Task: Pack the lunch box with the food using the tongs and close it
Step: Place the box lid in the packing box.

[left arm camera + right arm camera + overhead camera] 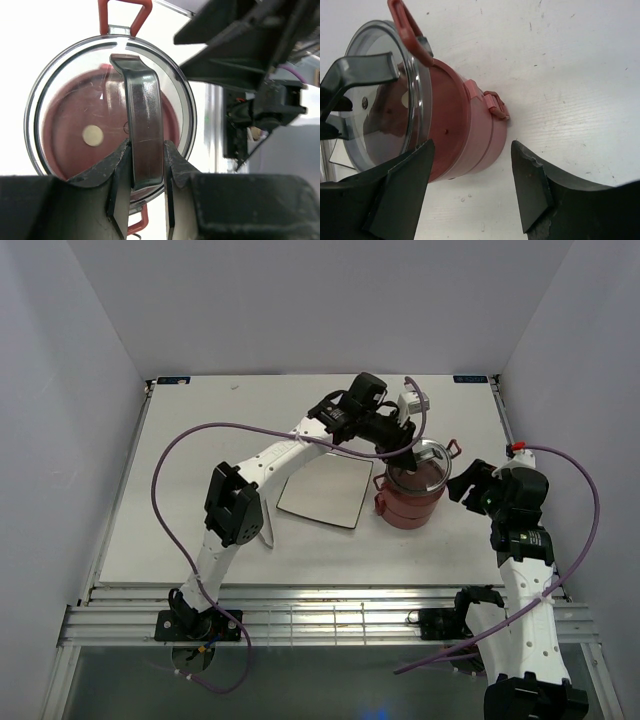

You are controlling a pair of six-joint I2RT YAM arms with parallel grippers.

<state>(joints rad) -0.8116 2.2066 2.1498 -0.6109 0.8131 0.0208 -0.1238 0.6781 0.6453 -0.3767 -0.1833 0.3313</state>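
top: overhead, far | wrists: close | shared: lunch box [410, 504]

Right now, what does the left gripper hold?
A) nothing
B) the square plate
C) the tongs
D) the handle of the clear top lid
D: the left gripper is shut on the dark handle of the clear lid, above the red lunch box.
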